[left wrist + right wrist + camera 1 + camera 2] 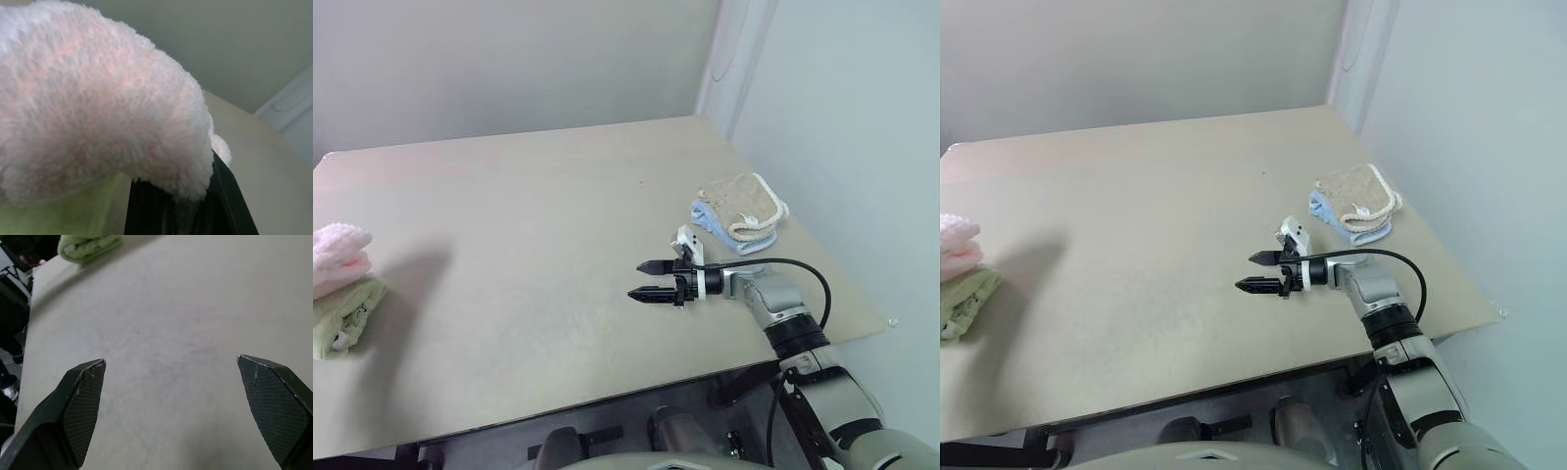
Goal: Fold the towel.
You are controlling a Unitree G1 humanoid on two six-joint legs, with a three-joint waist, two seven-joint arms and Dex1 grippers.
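the pink towel is bunched at the far left edge of the worktop, held up by the left end effector above the light green towel, which lies folded on the worktop beneath it. in the left wrist view the towel is draped in a fluffy mound right over the left end effector's black fingers, covering their tips, with a strip of the green towel just below it. the fingers are drawn close together under the cloth, and the pink terry appears pinched between them, so the left end effector is clamped on the towel.

the right end effector is well apart from the towel, across the worktop on the right side. it points level toward the left, above bare worktop, with its two black fingers spread wide and nothing between them. in the right wrist view the two textured fingertips stand far apart over the plain surface, and the green towel shows at the distant edge.

near the right edge of the worktop, just beyond the right end effector, a tan towel lies folded on top of a blue towel; both are untouched and far from the pink one.
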